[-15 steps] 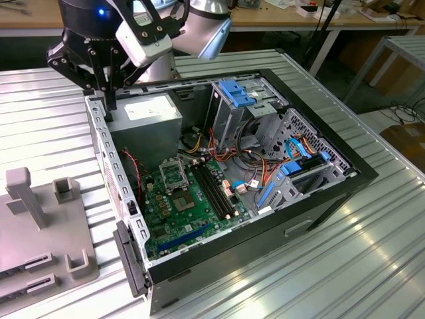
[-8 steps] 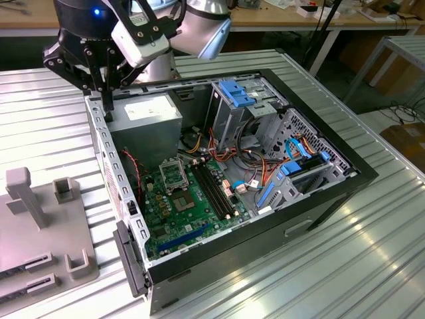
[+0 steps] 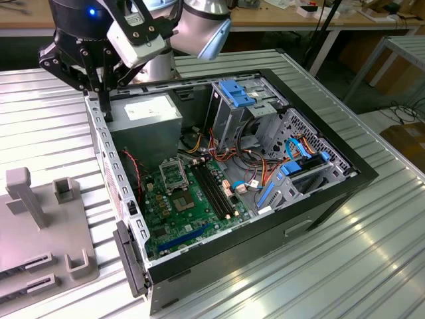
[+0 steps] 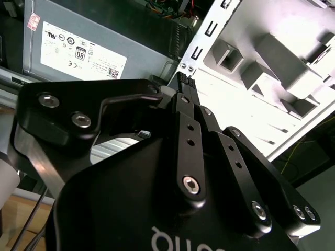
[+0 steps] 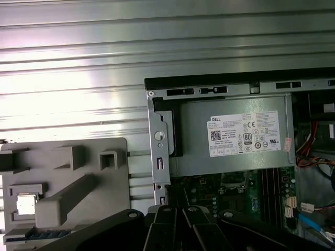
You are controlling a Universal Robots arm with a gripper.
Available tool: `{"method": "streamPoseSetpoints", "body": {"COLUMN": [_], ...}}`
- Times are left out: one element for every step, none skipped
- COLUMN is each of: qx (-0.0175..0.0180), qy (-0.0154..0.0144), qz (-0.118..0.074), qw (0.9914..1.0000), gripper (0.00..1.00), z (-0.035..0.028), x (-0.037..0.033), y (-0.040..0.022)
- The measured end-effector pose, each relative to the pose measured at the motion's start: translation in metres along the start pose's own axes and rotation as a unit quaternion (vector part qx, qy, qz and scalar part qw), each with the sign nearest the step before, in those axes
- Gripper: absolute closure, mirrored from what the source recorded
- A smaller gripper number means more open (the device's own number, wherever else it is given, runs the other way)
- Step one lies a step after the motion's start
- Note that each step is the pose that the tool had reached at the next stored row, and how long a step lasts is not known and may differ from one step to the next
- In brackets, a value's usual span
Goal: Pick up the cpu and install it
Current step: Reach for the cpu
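The cpu (image 5: 26,204) is a small silver square lying in a recess of the grey fixture plate (image 5: 78,178) beside the computer case. My gripper (image 3: 105,114) hangs over the case's rear corner, above the side wall next to the power supply. Its black fingers (image 4: 184,86) are shut together with nothing visible between them, and they appear in both wrist views (image 5: 175,212). Inside the open case lies the green motherboard (image 3: 192,206) with its square socket (image 3: 174,174), a short way from the gripper toward the exterior view's right.
A grey power supply box (image 3: 149,116) with a white label fills the case's rear corner. Drive cages with blue latches (image 3: 239,93) and bundled cables (image 3: 265,166) occupy the far half. The fixture plate (image 3: 40,232) carries raised grey blocks on the ribbed metal table (image 3: 372,252).
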State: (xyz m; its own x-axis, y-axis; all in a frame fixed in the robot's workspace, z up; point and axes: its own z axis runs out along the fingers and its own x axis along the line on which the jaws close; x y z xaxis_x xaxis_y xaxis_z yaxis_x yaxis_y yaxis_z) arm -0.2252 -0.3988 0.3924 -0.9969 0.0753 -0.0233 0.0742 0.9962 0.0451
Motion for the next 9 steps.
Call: {"method": "streamPoseSetpoints", "body": {"qx": [0.0, 0.0, 0.0, 0.0, 0.0, 0.0, 0.0, 0.0, 0.0], "qy": [0.0, 0.0, 0.0, 0.0, 0.0, 0.0, 0.0, 0.0, 0.0], "qz": [0.0, 0.0, 0.0, 0.0, 0.0, 0.0, 0.0, 0.0, 0.0], "qw": [1.0, 1.0, 1.0, 1.0, 1.0, 1.0, 1.0, 1.0, 1.0], "gripper": [0.89, 0.89, 0.89, 0.89, 0.89, 0.89, 0.89, 0.89, 0.89], "z": [0.0, 0.0, -0.0001, 0.0, -0.0001, -0.0001, -0.0001, -0.0001, -0.0001], "x": [0.0006, 0.0012, 0.0017, 0.0022, 0.0028, 0.0033, 0.0038, 0.0043, 0.0051], "y": [-0.0001, -0.0001, -0.0001, -0.0002, -0.0002, -0.0002, -0.0003, -0.0003, -0.0004]}}
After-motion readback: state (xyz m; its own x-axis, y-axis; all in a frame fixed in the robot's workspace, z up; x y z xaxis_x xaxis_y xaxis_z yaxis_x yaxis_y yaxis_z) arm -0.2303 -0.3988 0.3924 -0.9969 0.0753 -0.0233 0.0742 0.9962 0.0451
